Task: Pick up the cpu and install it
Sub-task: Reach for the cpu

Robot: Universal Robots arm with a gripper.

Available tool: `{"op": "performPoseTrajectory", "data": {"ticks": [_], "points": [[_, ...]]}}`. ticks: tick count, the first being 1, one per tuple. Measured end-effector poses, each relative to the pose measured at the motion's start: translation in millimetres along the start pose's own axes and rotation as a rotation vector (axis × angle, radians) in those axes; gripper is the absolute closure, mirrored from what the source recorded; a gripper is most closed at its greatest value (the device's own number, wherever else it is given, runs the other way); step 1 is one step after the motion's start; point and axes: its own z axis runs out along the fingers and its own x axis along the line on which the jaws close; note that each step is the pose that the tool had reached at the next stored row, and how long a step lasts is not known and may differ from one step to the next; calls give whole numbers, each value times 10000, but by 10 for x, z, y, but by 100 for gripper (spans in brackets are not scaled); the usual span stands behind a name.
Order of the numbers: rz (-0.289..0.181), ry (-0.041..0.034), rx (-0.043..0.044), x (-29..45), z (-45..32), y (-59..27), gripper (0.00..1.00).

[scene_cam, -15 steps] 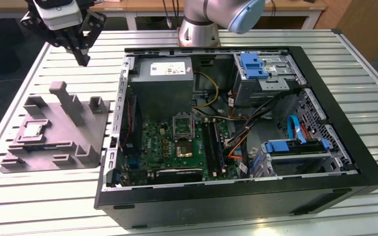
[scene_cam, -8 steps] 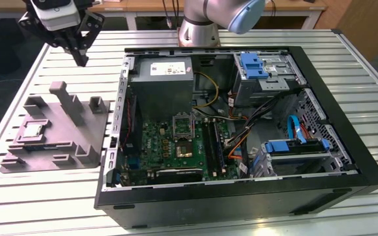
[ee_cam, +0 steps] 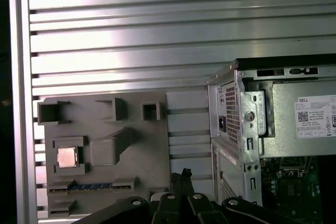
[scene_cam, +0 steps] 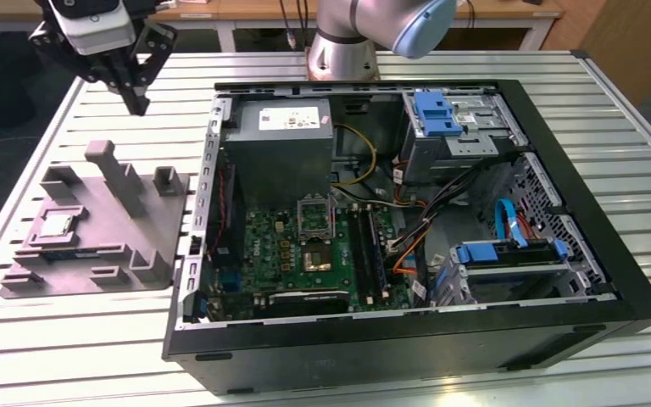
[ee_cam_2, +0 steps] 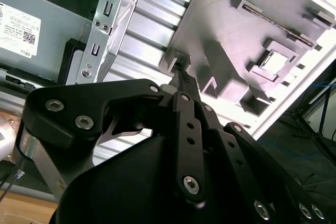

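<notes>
Slatted aluminium forms the desk [scene_cam: 77,356], which carries two items: an open computer case [scene_cam: 416,343] and a grey moulded tray [scene_cam: 71,275]. The tray lies beside the case, on the exterior view's left.

1. Cpu. The cpu [scene_cam: 54,225] sits flat in a square recess of the tray, silvery top facing up. It is on the side of the tray away from the case. In the first wrist view the cpu [ee_cam: 66,157] lies in its recess, with a raised block of the tray [ee_cam: 152,145] just beside it. In the second wrist view the cpu [ee_cam_2: 273,62] appears as a bright square framed by the tray's walls.

2. Gripper. The gripper [scene_cam: 136,103] hangs above the desk, past the far end of the tray and near the case's corner (well apart from the cpu). The jaws are together, tips meeting in a point, with nothing between them. In both wrist views the black linkages converge to one tip [ee_cam: 184,174].

3. Case. Inside the case lies a green board [scene_cam: 269,246] with a socket [scene_cam: 318,257] near its middle. The arm's base [scene_cam: 342,59] stands behind the case.
</notes>
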Motion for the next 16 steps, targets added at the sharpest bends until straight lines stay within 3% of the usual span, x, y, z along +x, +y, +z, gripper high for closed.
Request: {"op": "performPoseTrajectory", "data": {"ticks": [16], "points": [[3, 90, 7, 51, 21, -5, 89]]}}
